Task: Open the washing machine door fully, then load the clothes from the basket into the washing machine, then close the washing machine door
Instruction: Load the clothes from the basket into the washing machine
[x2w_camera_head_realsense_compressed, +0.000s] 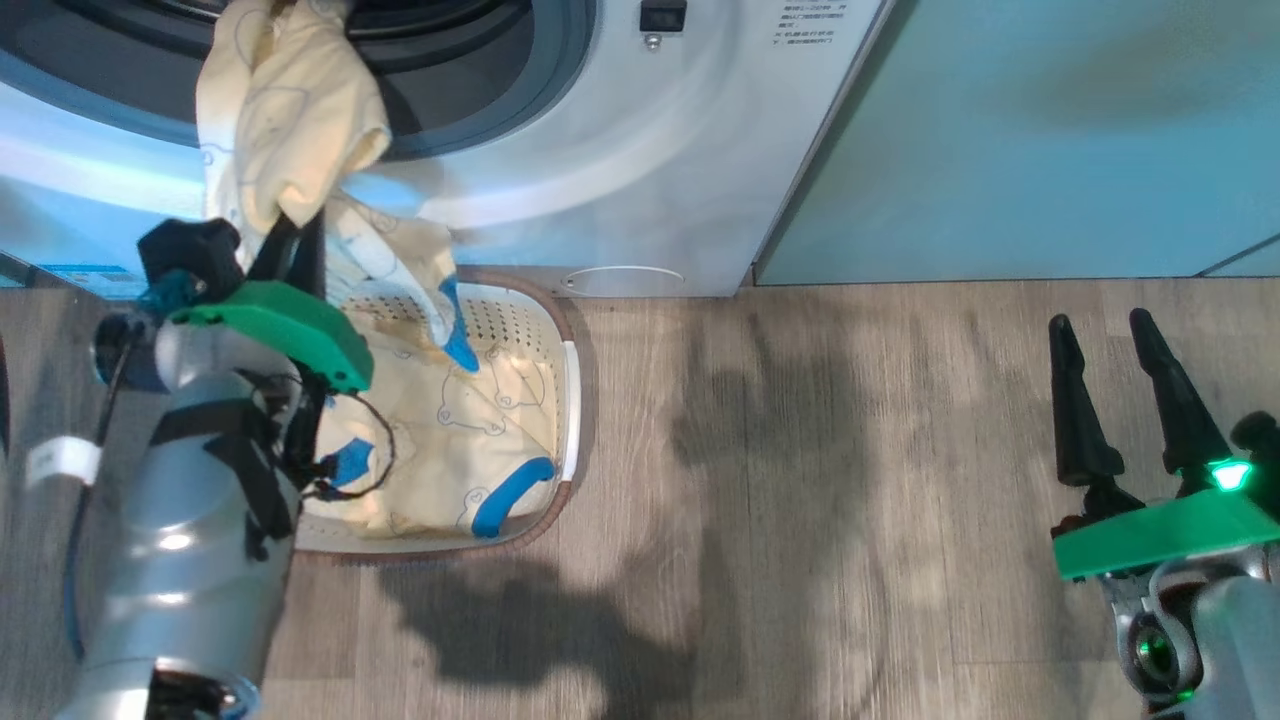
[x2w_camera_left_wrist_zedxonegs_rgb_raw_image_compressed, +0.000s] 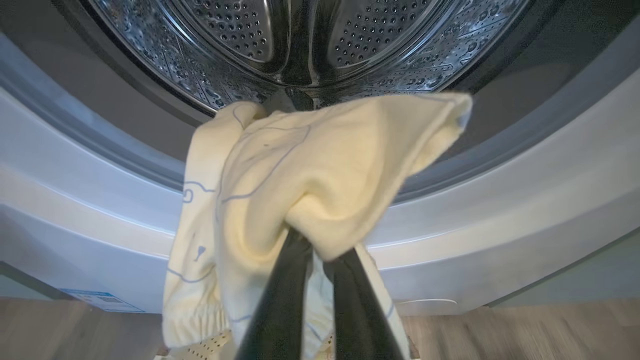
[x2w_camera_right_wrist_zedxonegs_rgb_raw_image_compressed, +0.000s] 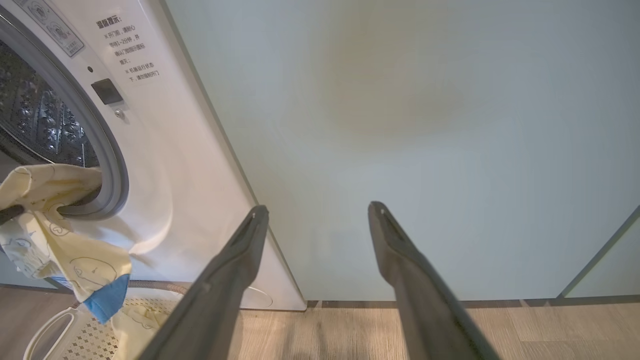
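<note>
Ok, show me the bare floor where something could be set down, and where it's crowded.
Free: the wood floor between the basket and the right gripper, in front of the teal cabinet. Crowded: before the washing machine opening, where the left gripper holds a yellow garment over the basket.

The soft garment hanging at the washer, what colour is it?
The soft hanging garment is pale yellow with faint blue outline drawings; head view shows it best.
</note>
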